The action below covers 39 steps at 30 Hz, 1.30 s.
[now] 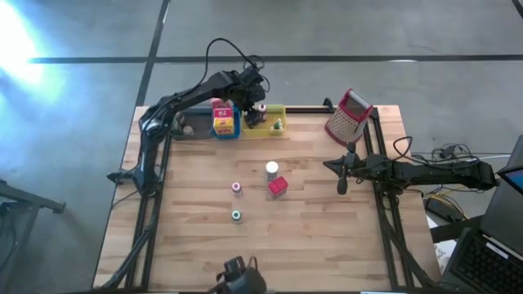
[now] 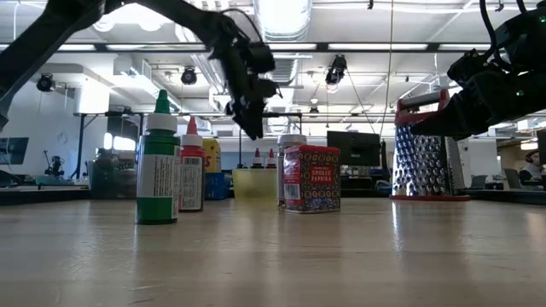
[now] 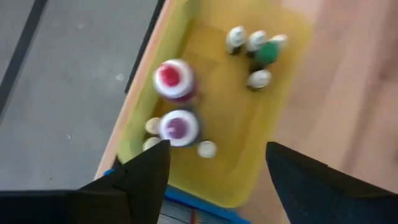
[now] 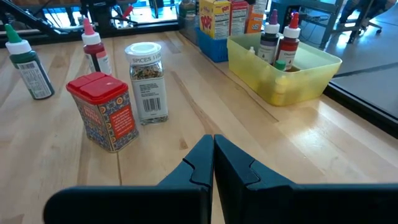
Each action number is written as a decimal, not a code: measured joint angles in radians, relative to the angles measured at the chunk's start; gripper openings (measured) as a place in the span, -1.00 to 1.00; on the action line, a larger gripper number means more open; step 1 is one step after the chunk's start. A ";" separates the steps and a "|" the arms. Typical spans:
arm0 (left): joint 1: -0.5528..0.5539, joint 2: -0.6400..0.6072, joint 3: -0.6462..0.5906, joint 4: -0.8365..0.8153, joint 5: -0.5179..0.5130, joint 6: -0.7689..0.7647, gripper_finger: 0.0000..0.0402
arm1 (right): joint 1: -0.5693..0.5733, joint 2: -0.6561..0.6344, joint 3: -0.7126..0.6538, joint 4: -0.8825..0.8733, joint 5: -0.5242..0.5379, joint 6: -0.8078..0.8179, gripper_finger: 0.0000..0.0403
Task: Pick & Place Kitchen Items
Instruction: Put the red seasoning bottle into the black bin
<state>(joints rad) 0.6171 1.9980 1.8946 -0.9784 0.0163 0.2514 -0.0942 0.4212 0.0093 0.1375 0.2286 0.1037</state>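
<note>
**Mia:** Bottles, the small ones, stand in the yellow tray (image 1: 271,109) at the back of the table (image 1: 310,245). From the left wrist view I see one with a red cap (image 3: 171,76) and one with a purple cap (image 3: 178,127) side by side, and a green-capped bottle (image 3: 268,53) at the other end.

**Sam:** Where is the left gripper (image 3: 214,168)?

**Mia:** It hangs above that tray. Its two fingers are apart and nothing is between them.

**Sam:** What is out on the wood?

**Mia:** A red paprika tin (image 4: 102,112) with a spice jar (image 4: 147,81) just beside it. Near them stand a green bottle (image 2: 158,162) and a red-tipped bottle (image 2: 191,170). In the blue tray (image 1: 231,133), right next to the yellow one, are red and yellow boxes (image 1: 222,118).

**Sam:** And the right gripper (image 4: 213,158)?

**Mia:** It waits at the right side of the table, near the metal grater (image 1: 350,116). Its fingers are pressed together and hold nothing.
</note>
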 joint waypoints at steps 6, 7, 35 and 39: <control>-0.099 -0.068 -0.001 -0.014 0.033 -0.016 0.24 | 0.000 0.000 0.000 -0.001 0.000 0.000 -0.96; -0.118 -0.076 -0.001 -0.018 0.035 -0.014 0.23 | 0.000 0.000 0.000 -0.002 0.000 0.000 -0.96; -0.479 -0.104 -0.118 0.010 0.019 -0.230 0.22 | 0.000 0.000 0.000 -0.007 0.000 0.000 -0.96; -0.522 -0.104 -0.136 0.029 -0.010 -0.367 0.22 | 0.000 0.000 0.000 -0.007 0.000 0.000 -0.96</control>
<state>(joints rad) 0.0951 1.8938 1.7585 -0.9493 0.0063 -0.1156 -0.0941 0.4210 0.0093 0.1307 0.2283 0.1036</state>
